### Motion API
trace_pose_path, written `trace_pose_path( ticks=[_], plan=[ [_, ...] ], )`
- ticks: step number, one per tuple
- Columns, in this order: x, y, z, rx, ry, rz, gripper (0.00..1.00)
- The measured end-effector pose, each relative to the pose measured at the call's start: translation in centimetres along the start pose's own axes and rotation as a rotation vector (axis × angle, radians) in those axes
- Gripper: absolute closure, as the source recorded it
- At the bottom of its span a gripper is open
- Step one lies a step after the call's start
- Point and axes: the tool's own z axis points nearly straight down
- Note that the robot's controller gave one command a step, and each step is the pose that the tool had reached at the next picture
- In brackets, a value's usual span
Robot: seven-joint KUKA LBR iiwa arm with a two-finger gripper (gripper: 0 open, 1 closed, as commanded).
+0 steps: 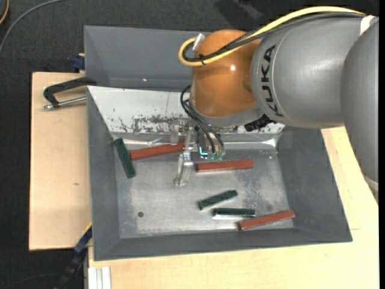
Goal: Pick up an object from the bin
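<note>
The grey arm takes up the 1 to 3 o'clock side, with the black letters KUKA running sideways up its shell. At its wrist sits the orange cover, with a yellow cable looped over it. Below, the grey metal bin slopes down to a flat floor, and its back wall at 12 o'clock is scuffed with dark specks. The gripper hangs low, a little toward 12 o'clock from the floor's middle and close to the back wall; whether it is open or closed cannot be told. It sits between two bar ends. The centre red bar lies level, its left end just beside the gripper and the rest stretching toward 3 o'clock. The back red bar runs in from 9 o'clock along the foot of the back wall. The left green bar lies slanted at 10 o'clock, at that bar's far end. Around 5 o'clock, well apart from the gripper, lie the slanted green bar, the dark bar just below it, and the front red bar near the front wall. Bare floor lies open from 6 to 9 o'clock, with a narrower strip at 3 to 4 o'clock
</note>
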Motion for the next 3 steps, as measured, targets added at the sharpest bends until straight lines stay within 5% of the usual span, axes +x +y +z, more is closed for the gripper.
trace_pose_path(
  ticks=[1, 2, 3],
  plan=[
    [2.3, -3.8, 9.4, 0.002, -0.003, -0.428, 0.00],
    [7.2, -11.5, 10.7, 0.004, -0.002, -0.598, 0.00],
    [7.2, -11.2, 10.6, 0.001, -0.006, -0.602, 1.00]
  ],
)
